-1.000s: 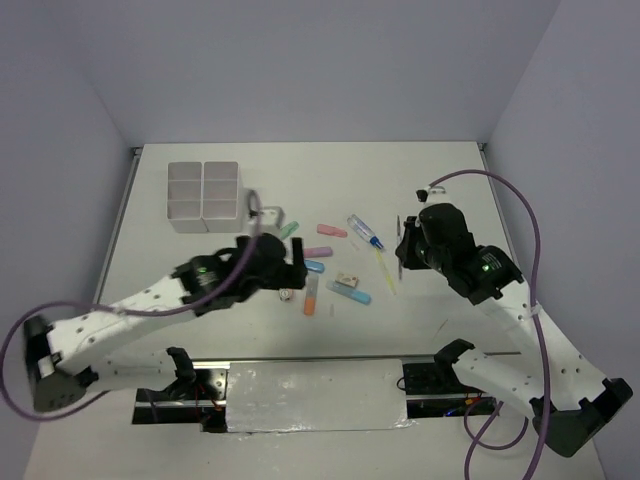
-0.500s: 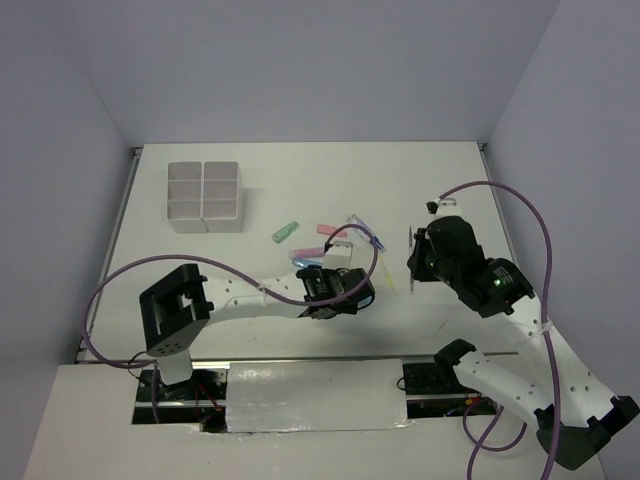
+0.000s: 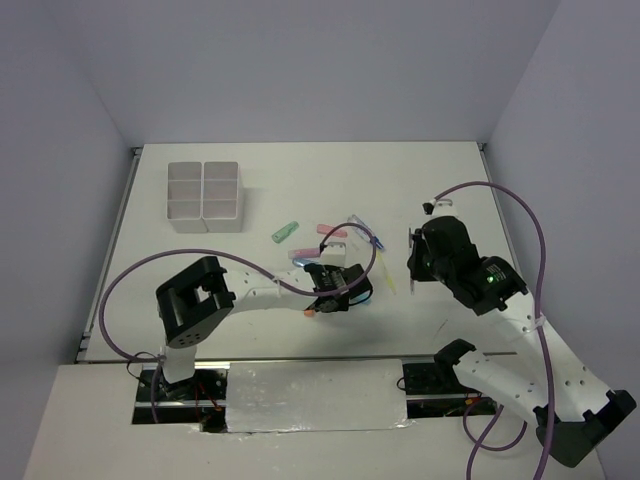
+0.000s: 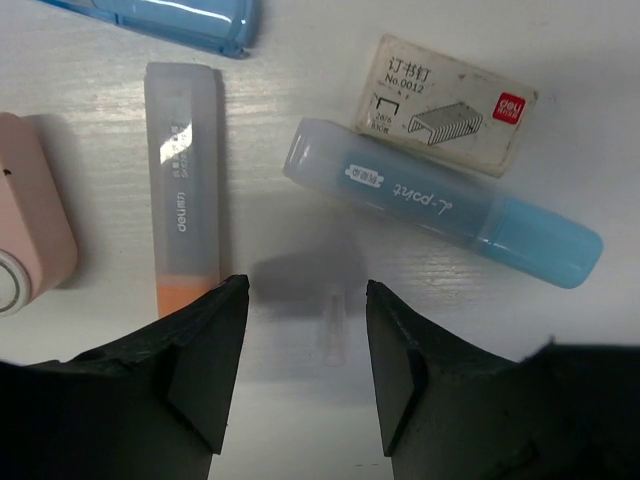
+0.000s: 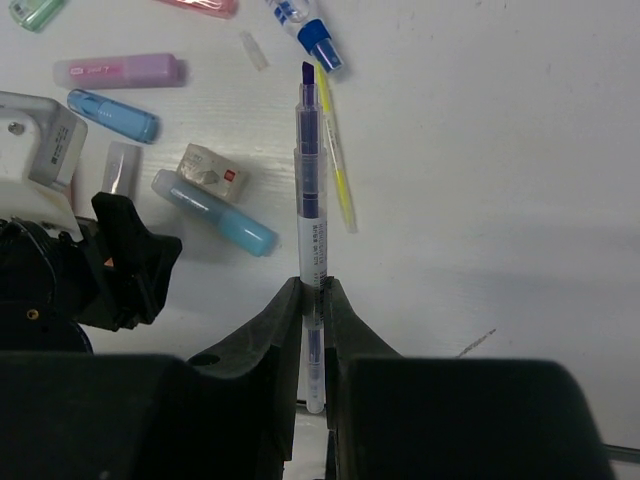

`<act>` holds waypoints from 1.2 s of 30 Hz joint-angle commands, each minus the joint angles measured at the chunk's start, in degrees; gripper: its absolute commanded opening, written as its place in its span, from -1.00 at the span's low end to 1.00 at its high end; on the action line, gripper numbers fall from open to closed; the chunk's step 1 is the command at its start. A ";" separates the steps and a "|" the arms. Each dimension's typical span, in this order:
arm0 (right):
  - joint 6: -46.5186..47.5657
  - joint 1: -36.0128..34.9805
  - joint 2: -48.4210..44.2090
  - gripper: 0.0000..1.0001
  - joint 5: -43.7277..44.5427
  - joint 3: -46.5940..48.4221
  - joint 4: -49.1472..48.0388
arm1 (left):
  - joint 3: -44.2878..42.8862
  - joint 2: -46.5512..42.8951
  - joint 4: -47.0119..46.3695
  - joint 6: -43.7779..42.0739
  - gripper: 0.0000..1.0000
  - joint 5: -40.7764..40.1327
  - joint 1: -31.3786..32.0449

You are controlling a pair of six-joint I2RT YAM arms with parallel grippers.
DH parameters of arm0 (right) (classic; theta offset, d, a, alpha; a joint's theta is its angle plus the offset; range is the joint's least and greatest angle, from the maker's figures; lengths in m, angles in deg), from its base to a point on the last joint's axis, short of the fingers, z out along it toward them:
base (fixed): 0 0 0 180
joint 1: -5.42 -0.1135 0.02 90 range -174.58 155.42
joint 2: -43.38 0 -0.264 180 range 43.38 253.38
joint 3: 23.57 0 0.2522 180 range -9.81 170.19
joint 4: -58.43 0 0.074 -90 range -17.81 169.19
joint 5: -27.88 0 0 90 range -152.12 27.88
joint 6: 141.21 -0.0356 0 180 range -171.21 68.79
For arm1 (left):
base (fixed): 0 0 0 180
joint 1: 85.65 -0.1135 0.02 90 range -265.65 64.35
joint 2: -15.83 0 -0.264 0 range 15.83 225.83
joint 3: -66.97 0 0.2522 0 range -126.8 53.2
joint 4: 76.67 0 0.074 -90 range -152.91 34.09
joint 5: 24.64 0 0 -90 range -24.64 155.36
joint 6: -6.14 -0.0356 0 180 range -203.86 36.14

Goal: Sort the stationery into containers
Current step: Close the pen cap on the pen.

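The stationery (image 3: 332, 230) is mostly lying loose in a cluster mid-table (image 3: 250, 170), well apart from the four-compartment box (image 3: 204, 196) at the far left, so the sorting is looking barely started to me.

What's just changed: the left arm is swinging in from the left side and parking the left gripper (image 4: 305, 300) low over the near edge of the pile, and its jaws are narrowing from wide open. They're not gripping anything yet. There's a tiny clear cap (image 4: 333, 328) sitting on the table in the gap between the fingers, an orange highlighter (image 4: 183, 200) just beside one finger, and a blue highlighter (image 4: 440, 205) with a little staples box (image 4: 445, 100) touching it just ahead. I'm guessing a pick is getting going here, but which piece, I can't say.

The right gripper (image 5: 312, 295) is hardly budging, clenched on a purple-tipped clear pen (image 5: 311, 180) and holding it above the table right of the pile.

The pieces themselves are looking short, smooth and pastel, probably slippery little things.
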 commanded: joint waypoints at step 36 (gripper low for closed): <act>1.98 0.18 -1.21 -0.99 0.79 -0.55 -2.44 | 3.21 4.28 0.49 5.49 -1.00 5.38 2.95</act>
